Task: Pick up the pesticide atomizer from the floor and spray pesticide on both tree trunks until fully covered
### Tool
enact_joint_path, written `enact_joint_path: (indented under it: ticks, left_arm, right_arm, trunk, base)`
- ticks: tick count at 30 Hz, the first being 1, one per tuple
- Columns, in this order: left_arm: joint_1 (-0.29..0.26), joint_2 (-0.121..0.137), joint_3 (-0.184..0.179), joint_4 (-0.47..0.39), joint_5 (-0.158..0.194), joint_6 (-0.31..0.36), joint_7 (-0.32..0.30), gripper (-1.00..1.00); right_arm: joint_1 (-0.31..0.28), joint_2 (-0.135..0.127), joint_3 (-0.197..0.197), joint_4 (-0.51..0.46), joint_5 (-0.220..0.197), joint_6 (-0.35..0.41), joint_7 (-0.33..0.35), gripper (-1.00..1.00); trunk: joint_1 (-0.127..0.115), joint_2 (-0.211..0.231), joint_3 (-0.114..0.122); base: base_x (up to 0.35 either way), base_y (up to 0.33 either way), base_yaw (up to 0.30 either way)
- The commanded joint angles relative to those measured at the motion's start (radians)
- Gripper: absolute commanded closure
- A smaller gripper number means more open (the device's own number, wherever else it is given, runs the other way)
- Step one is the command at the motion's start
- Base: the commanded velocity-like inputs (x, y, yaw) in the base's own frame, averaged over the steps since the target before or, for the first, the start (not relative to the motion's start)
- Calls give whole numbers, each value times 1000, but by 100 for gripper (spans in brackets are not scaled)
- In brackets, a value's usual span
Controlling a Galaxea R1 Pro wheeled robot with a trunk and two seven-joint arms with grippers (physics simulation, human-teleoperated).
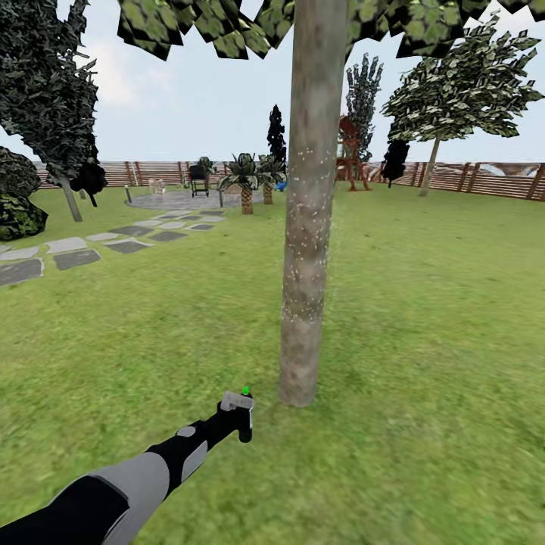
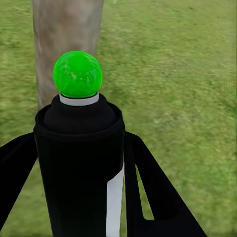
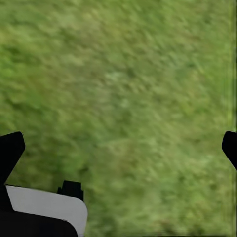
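Left arm reaches out from 7 o'clock in head view. Left claw (image 1: 239,416) is clamped on the atomizer (image 1: 238,403), held above the lawn (image 1: 424,318) just short of the trunk (image 1: 309,227) base, at about 9 o'clock from it. Atomizer's green top points up; not touching the trunk.

Left wrist view: atomizer (image 2: 79,158) sits upright between the two black fingers (image 2: 153,192), green ball cap on top, white label strip down one side. Trunk (image 2: 66,44) stands right behind it, grass around.

Trunk runs up the frame centre in head view, slightly leaning. Pesticide (image 1: 327,227) shows as fine white specks along its 3 o'clock edge, from roughly mid-height down toward the lower third; some specks on the bark face too. Lowest part near the base looks bare of specks. Far side hidden.

Second tree (image 1: 454,91) stands at 1 o'clock, well apart, near the fence (image 1: 484,180). Play tower (image 1: 350,155) just beyond the trunk at 1 o'clock. Palms (image 1: 246,182) and a paved patio at 11 o'clock, stepping stones (image 1: 76,253) trailing off to 9 o'clock.

Right wrist view: right claw (image 3: 118,148) is spread wide, black fingertips (image 3: 10,150) at opposite edges of the view, nothing between them, blurred grass beneath.
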Motion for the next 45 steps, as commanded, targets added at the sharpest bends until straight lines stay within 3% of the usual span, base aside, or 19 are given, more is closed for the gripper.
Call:
enact_joint_path:
  ticks: [1,4,6,7,10,11,14,15,18,21,22,25,29,31,35,36,39,41,45]
  left_arm:
    - [0,0,1,0,0,0,0,100]
    - [0,1,1,-1,0,-1,0,100]
    - [0,20,1,-1,0,-1,1,100]
    - [0,28,1,-1,1,-1,2,100]
    - [0,52,2,-1,2,-1,1,100]
    - [0,80,2,-1,3,-1,-1,100]
    - [0,136,13,-6,24,-1,-4,100]
    - [0,152,17,-9,40,-2,-5,100]
    - [0,183,19,-15,70,-3,-58,100]
    - [0,191,18,-53,75,-1,-247,100]
    - [0,191,17,-62,75,-1,-334,100]
    - [0,192,15,-74,75,-1,-505,100]
    - [0,191,13,-77,75,-2,-663,100]
    - [0,191,12,-77,76,-2,-715,100]
    - [0,187,10,-78,77,-2,-739,100]
    - [0,180,9,-78,77,-1,-740,100]
    - [0,155,10,-78,78,-2,-742,100]
    - [0,129,9,-78,78,-1,-741,100]
    - [0,117,11,-108,79,-1,-741,100]
  right_arm:
    - [0,-11,0,-5,1,0,0,-100]
    - [-2,-31,0,-70,2,5,-1,-100]
    - [-24,-87,0,-192,2,60,1,-100]
    - [-72,-131,-1,-250,1,156,4,-100]
    - [-200,-232,-2,-299,0,252,36,-100]
    - [-250,-269,-2,-305,-1,267,79,-100]
    - [-333,-339,-3,-308,-3,302,180,-100]
    - [-354,-351,-3,-308,-4,308,232,-100]
    - [-437,-394,-3,-310,-5,318,525,-100]
    - [-530,-411,-4,-311,-9,322,791,-100]
    - [-563,-412,-5,-311,-11,343,900,-100]
    - [-629,-411,-5,-318,-16,414,1129,-100]
    - [-680,-389,-5,-392,-18,483,1348,-100]
    - [-687,-350,-5,-446,-18,535,1409,-100]
    - [-695,-232,-5,-478,-18,560,1435,-100]
    - [-698,-188,-5,-487,-18,562,1437,-100]
    - [-702,-111,-5,-495,-21,565,1440,-100]
    - [-704,-41,-5,-497,-27,578,1441,-100]
    - [-704,22,-4,-498,-30,601,1441,-100]
  trunk:
    - [0,0,0]
    - [0,0,0]
    - [0,0,0]
    - [0,0,0]
    - [0,0,0]
    - [0,0,0]
    - [0,0,0]
    - [0,0,0]
    - [0,0,0]
    - [0,0,0]
    - [0,0,0]
    - [0,0,0]
    - [0,0,0]
    - [0,0,0]
    - [0,0,0]
    - [0,0,0]
    - [0,0,0]
    - [0,0,0]
    - [0,0,0]
  base:
    - [-6,0,0]
    - [-2,0,0]
    - [0,0,0]
    - [0,0,0]
    - [0,0,0]
    - [0,0,0]
    - [0,0,0]
    - [0,0,0]
    - [0,0,0]
    - [0,0,0]
    - [0,0,0]
    - [0,0,0]
    - [0,0,0]
    - [0,0,0]
    - [0,0,0]
    - [0,0,0]
    - [0,0,0]
    - [0,0,0]
    - [0,0,0]
